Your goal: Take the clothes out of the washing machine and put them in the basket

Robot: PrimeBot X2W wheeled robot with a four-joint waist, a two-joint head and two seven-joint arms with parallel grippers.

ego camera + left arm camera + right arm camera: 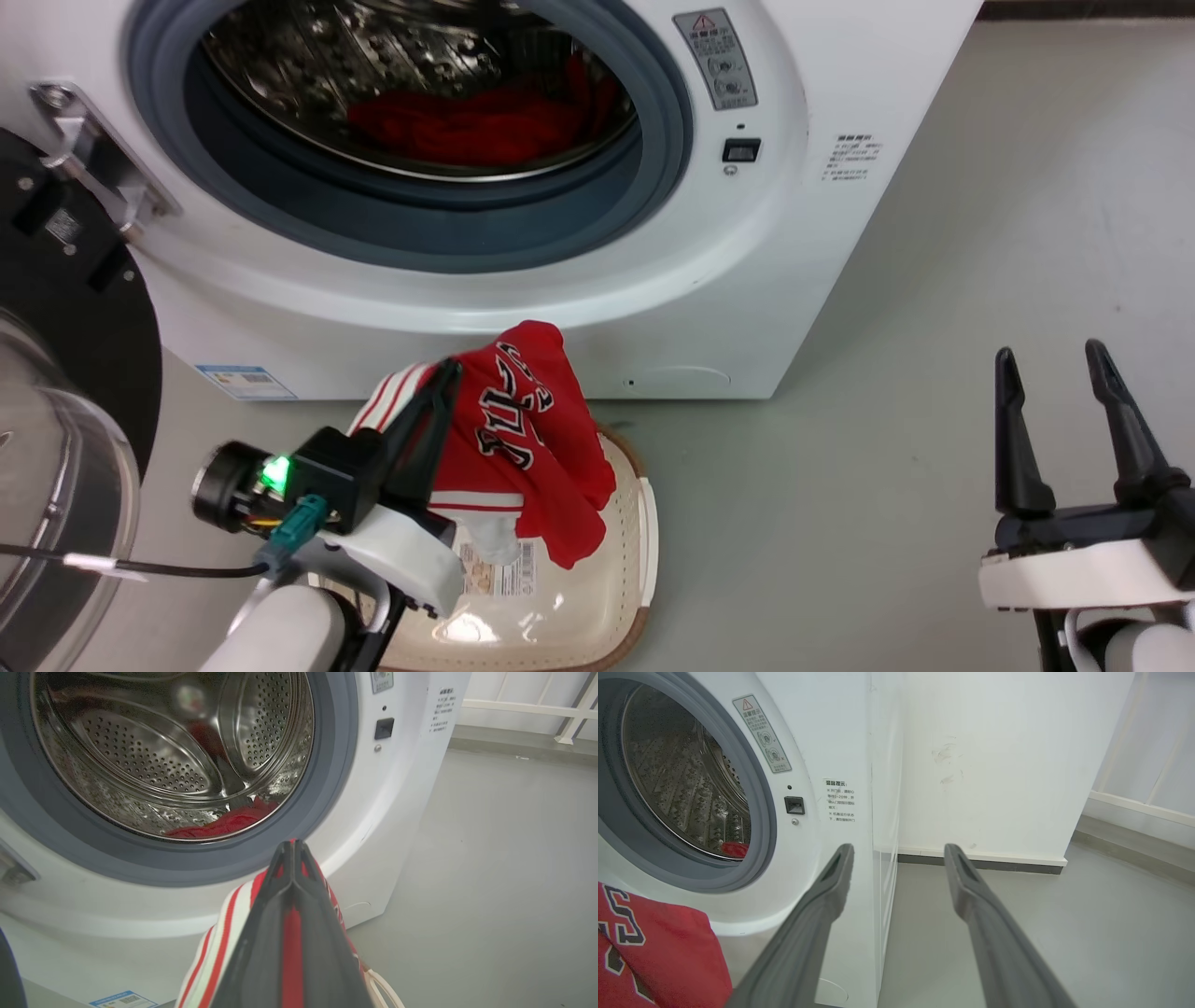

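Left end effector (455, 366) pinched shut on a red jersey (532, 439), hanging in front of the washing machine (794, 233), just below its door opening. Basket (644, 523) on the floor at the machine's foot, directly beneath. More red clothes (476, 126) deep inside the machine's drum. Right end effector (1046, 353) spread wide, empty, off the machine's right corner. Likely slip: letting go too near the machine, cloth spilling past the basket onto the floor.

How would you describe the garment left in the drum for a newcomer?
Find the white washing machine. In its steel drum lies a crumpled red garment. Unlike the lettered jersey that the left pincer holds over the basket, nothing grips it.
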